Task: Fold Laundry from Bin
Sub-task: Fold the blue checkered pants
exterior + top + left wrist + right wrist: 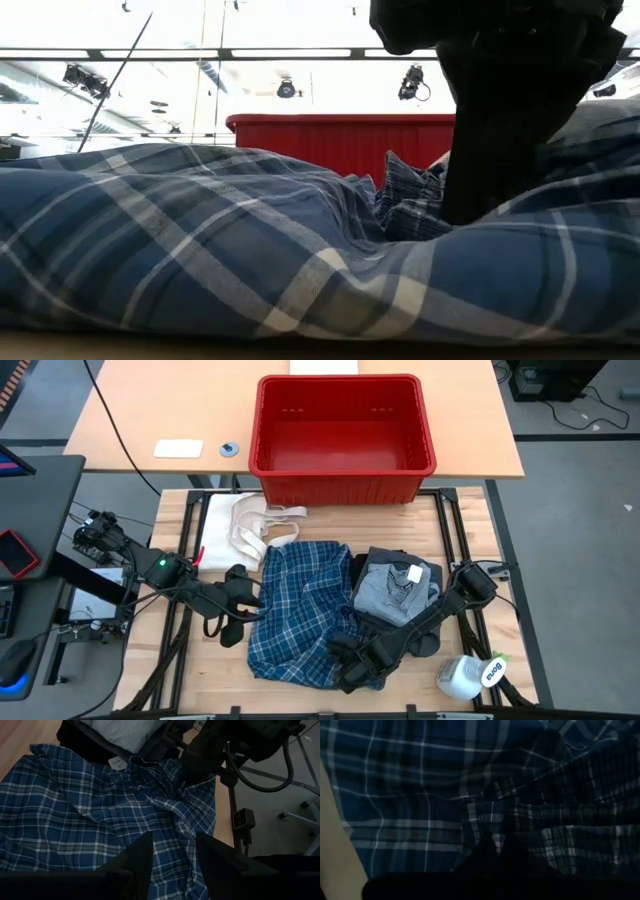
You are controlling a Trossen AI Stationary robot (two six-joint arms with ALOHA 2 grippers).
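1. Plaid shirt (300, 610), soft and light, lies crumpled at the table's centre, at about six o'clock from the empty red bin (343, 435).
2. Right gripper (352, 660) presses down at the shirt's five o'clock edge, its fingers pinched shut; whether cloth is caught between them I cannot tell.
3. Left gripper (240, 603) waits at the shirt's nine o'clock edge, fingers (135, 865) parted and empty.
4. Limp fabric will drape and slide, so hems or corners look the best hold.
5. Grey garments (398, 588) sit stacked at three o'clock.
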